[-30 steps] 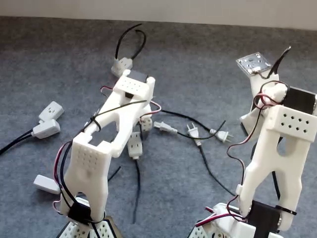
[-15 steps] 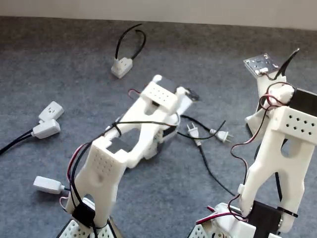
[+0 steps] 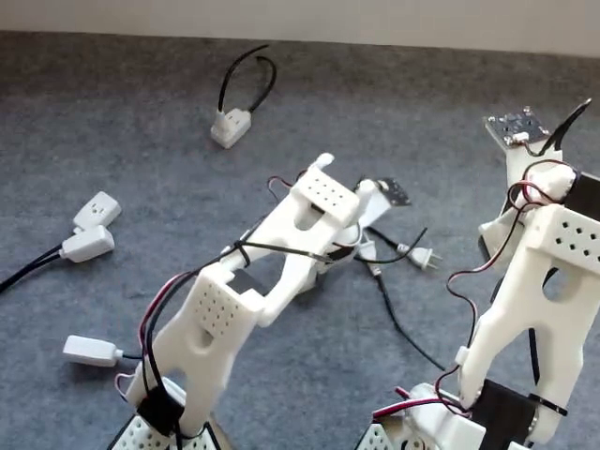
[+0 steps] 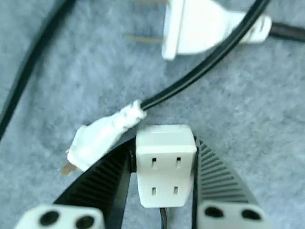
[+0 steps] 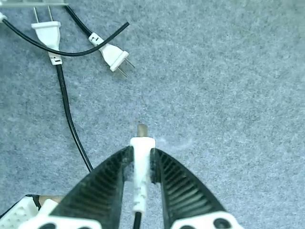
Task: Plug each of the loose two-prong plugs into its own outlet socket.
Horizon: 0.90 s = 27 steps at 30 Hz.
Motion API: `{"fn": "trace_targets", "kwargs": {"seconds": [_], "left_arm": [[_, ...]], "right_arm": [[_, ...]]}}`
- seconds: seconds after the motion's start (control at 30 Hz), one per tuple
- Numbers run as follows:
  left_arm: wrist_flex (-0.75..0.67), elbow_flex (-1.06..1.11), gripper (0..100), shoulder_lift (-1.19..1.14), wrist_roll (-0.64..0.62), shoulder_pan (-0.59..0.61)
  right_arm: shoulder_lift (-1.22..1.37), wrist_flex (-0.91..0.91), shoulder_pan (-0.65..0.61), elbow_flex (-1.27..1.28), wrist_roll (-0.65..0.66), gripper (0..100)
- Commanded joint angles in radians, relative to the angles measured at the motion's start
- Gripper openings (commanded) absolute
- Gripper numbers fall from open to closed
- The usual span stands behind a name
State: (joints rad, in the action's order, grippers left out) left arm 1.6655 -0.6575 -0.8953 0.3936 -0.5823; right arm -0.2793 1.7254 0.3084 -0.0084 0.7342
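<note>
My left gripper [image 4: 164, 148] is shut on a white outlet socket [image 4: 166, 164], held low over the grey carpet with its slots facing the camera. A loose two-prong plug [image 4: 100, 140] lies just beside the socket, its black cord running across a second plug [image 4: 200, 26] farther off. My right gripper [image 5: 141, 151] is shut on a white two-prong plug [image 5: 142, 160], prongs pointing away over bare carpet. Two more plugs [image 5: 47, 31] [image 5: 113, 56] lie beyond it. In the high view the left arm [image 3: 319, 202] stretches to the middle, beside a loose plug [image 3: 419, 254].
Other white sockets lie on the carpet: one at the back [image 3: 231, 127], two at the far left [image 3: 97, 211] [image 3: 86, 244], one near the left arm's base [image 3: 89, 350]. Black cords [image 3: 403, 323] trail between the arms. Open carpet lies at the back right.
The left arm has swung right and forward, carrying the socket from the left-centre to the loose plugs in the middle. The right arm has shifted slightly to the right.
</note>
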Motion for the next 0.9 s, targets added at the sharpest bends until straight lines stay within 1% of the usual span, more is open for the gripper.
{"fn": "trace_targets", "kwargs": {"seconds": [0.0, 0.07, 0.2, 0.27, 0.4, 0.47, 0.57, 0.67, 0.8, 0.87], "left_arm": [[-0.006, -0.099, 11, -0.015, -0.002, -0.025], [-0.003, -0.114, 14, -0.012, -0.003, -0.018], [0.078, -0.185, 25, -0.010, -0.002, -0.007], [0.095, -0.214, 29, -0.008, -0.002, -0.005], [0.095, -0.234, 30, 0.045, -0.002, 0.039], [0.095, -0.257, 30, 0.105, -0.003, 0.082], [0.095, -0.289, 30, 0.213, -0.011, 0.183], [0.095, -0.305, 31, 0.326, -0.098, 0.320], [0.098, -0.294, 31, 0.449, -0.181, 0.530], [0.098, -0.245, 31, 0.496, -0.229, 0.644]], "right_arm": [[-0.042, 0.036, 0.010, -0.005, 0.015, 0.6], [-0.042, 0.036, 0.010, -0.004, 0.015, 0.6], [-0.041, 0.036, 0.005, -0.004, 0.015, 0.6], [-0.041, 0.036, 0.002, -0.004, 0.015, 0.6], [-0.041, 0.038, -0.019, -0.004, 0.015, 0.6], [-0.041, 0.038, -0.021, -0.004, 0.015, 0.6], [-0.038, 0.038, -0.058, -0.002, 0.009, 0.6], [-0.042, 0.039, -0.128, 0.028, 0.006, 0.6], [-0.038, 0.039, -0.268, 0.082, -0.107, 0.6], [-0.041, 0.039, -0.349, 0.094, -0.147, 0.6]]}}
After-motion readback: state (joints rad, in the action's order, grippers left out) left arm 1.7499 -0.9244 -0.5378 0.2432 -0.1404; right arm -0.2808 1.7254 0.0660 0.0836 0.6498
